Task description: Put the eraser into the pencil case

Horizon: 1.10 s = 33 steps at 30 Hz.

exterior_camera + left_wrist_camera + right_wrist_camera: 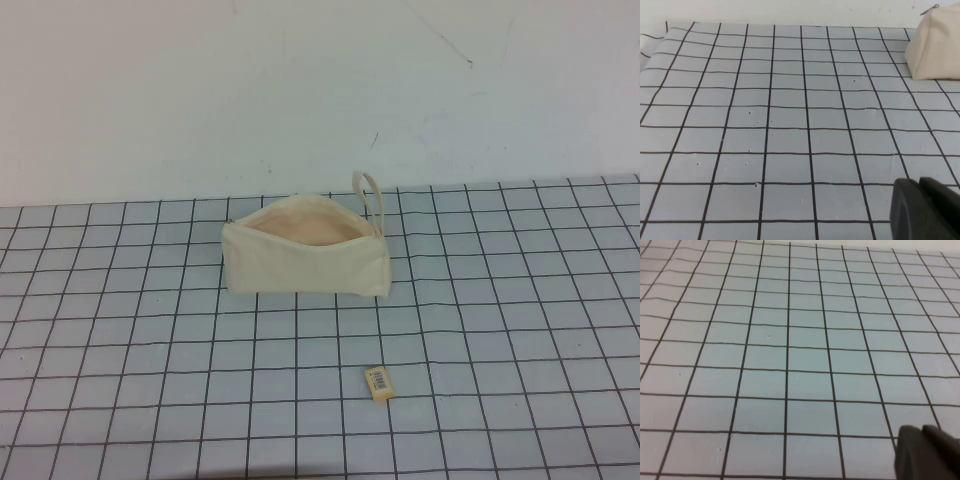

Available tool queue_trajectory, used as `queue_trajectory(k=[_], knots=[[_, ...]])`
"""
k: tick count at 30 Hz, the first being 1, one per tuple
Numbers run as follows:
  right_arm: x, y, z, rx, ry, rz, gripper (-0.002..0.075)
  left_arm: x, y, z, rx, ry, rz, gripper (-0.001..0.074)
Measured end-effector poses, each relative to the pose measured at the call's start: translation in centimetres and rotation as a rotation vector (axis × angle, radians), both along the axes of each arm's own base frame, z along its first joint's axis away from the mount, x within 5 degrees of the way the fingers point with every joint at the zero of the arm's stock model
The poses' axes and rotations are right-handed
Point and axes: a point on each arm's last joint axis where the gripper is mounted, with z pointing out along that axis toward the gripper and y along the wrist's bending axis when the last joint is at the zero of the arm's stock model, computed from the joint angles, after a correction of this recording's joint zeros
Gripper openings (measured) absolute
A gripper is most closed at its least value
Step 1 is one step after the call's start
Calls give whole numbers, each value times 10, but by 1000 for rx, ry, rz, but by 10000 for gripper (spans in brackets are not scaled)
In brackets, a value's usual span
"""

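Jaws on my left gripper (926,209) and right gripper (927,452): cannot tell. Eraser (378,383) lies at 5 o'clock from the unzipped pencil case (305,258), apart.

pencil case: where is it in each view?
High view: pencil case at table centre, mouth open, eraser nearer the robot; neither gripper in view.
Left wrist view: its end at the edge; left gripper at a corner.
Right wrist view: absent; right gripper at a corner.
Shared landmark: grid mat.
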Motion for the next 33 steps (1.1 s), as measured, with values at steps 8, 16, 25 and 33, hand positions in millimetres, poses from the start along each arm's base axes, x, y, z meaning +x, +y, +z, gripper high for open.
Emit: queue_trajectory(k=[8, 16, 25, 33], knots=[[0, 0, 0, -6, 0, 0, -1, 0, 0, 0, 0, 0, 0, -1], [0, -1, 0, -19, 0, -1, -1, 0, 0, 0, 0, 0, 0, -1], [0, -1, 0, -23, 0, -2, -1, 0, 0, 0, 0, 0, 0, -1], [0, -1, 1, -25, -7, -2, -1, 0, 0, 0, 0, 0, 0, -1]])
